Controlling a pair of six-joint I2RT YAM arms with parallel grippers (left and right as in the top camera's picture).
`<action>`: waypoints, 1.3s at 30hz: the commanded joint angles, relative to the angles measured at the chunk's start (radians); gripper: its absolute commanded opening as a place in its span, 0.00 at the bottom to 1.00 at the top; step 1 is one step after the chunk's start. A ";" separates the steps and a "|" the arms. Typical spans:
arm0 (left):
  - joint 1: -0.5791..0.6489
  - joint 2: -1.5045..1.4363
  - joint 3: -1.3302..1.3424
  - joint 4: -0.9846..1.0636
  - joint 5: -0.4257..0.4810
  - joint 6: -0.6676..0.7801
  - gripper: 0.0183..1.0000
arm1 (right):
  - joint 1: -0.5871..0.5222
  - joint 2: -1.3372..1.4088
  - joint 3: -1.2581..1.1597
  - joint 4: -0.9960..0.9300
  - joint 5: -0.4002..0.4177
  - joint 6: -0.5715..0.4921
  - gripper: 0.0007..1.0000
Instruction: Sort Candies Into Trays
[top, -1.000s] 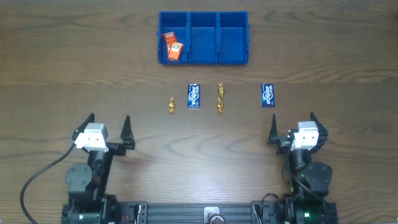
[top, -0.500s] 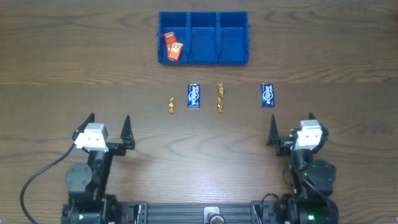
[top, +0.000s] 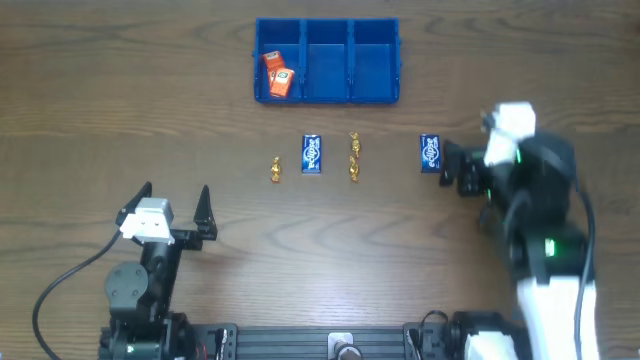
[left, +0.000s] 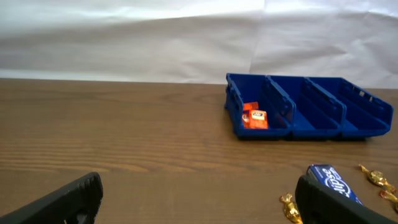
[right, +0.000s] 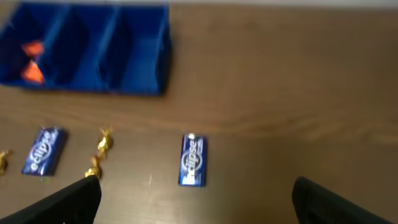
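- blue tray (top: 327, 97) sits at the far side of the wooden table (top: 120, 110), three compartments side by side
- two orange candies (top: 277, 72) are in the tray's left compartment, lying against each other
- the rest of the candy is loose on the table in a rough row, between the tray and the arm bases
- going left to right along that row: a single gold candy (top: 276, 169), then the left blue bar (top: 312, 153) just beside it, then the gold candy pair (top: 354, 170) lined up one behind the other toward the tray
- the right blue bar (top: 430, 153) lies well apart from the others at the right end of the row, flat, its long side pointing at the tray
- left gripper (top: 176, 205) is down near its own base, short of the candy row. its fingers are spread wide and it's holding nothing
- from the left wrist view you can see the left blue bar and a gold candy on the table just past one fingertip, not touching it
- right gripper (right: 196, 186) is lifted over the table with its arm stretched out, and in the top view it shows just right of the right blue bar
- its fingers are wide apart too, gripping nothing. in the right wrist view the right blue bar lies on the wood ahead, lined up with the gap between the fingers, and isn't touched
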 joint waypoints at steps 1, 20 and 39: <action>0.005 -0.007 -0.018 -0.041 0.022 0.003 1.00 | 0.000 0.277 0.147 -0.088 -0.002 0.064 1.00; 0.005 -0.007 -0.018 -0.041 0.022 0.003 1.00 | 0.060 0.767 0.185 -0.040 0.034 0.116 1.00; 0.005 -0.007 -0.018 -0.041 0.022 0.003 1.00 | 0.085 0.844 0.207 0.022 0.105 0.144 1.00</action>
